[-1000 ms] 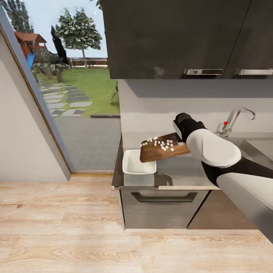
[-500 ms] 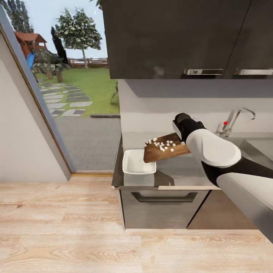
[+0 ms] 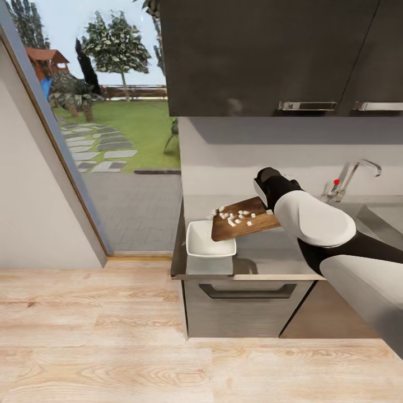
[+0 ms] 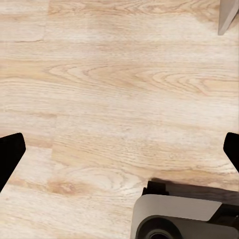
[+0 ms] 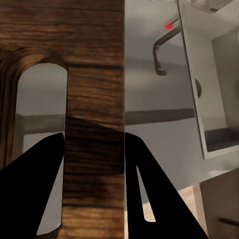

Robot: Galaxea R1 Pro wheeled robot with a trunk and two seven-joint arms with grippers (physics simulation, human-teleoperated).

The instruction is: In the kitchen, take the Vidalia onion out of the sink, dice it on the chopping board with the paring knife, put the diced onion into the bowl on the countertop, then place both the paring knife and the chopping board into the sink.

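Observation:
My right gripper point(image 3: 267, 206) is shut on the handle end of the brown chopping board point(image 3: 246, 219). The board is held above the countertop point(image 3: 268, 252), tilted down toward the white bowl point(image 3: 208, 246), with its low corner over the bowl's rim. Small white cubes of diced onion point(image 3: 230, 216) lie on the board, bunched toward the low end. In the right wrist view the board's edge point(image 5: 94, 59) sits between the two dark fingers point(image 5: 47, 164) beside the handle slot. My left gripper point(image 4: 119, 149) hangs open over the wooden floor. The paring knife is out of view.
The sink point(image 3: 386, 215) with its chrome tap point(image 3: 355, 173) and red knob lies to the right of the board. Dark wall cabinets point(image 3: 268, 56) hang overhead. The counter ends just left of the bowl, beside a glass door. My base point(image 4: 179, 219) stands on the floor.
The camera has shifted slightly. The board has tipped a little more toward the bowl, and the onion cubes have slid toward its low end.

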